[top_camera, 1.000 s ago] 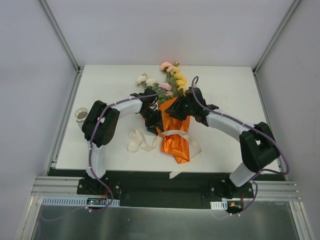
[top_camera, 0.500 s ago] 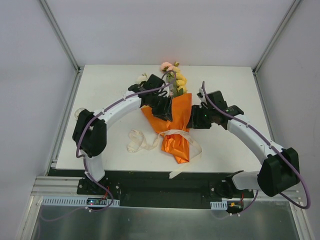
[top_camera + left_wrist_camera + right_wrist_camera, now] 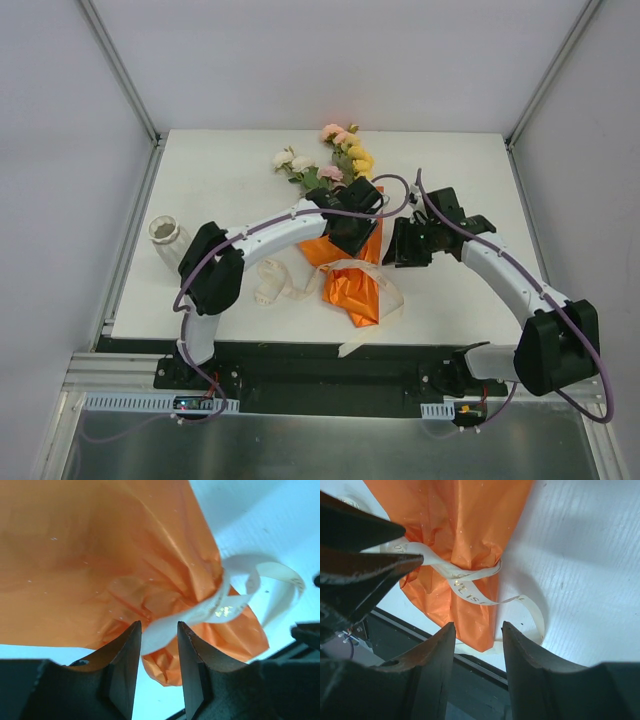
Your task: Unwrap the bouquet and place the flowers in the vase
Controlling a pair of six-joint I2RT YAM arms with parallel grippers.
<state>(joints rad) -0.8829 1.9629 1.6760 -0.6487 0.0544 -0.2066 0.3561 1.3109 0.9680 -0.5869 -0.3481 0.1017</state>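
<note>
White table (image 3: 220,180), bouquet (image 3: 352,290) beneath left claw (image 3: 158,630), right claw (image 3: 477,630) just beside

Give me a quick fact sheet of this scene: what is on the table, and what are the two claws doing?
Bouquet: pink, cream and yellow artificial flowers in a shiny orange paper cone, lying on the white table
Ribbon: cream, tied round the cone's narrow end
Vase: small whitish translucent cylinder at the table's left edge, no flowers in it
Left gripper: open, over the cone by the ribbon
Right gripper: open, holding nothing, at the cone's right side
Progress: bouquet not yet unwrapped
</note>
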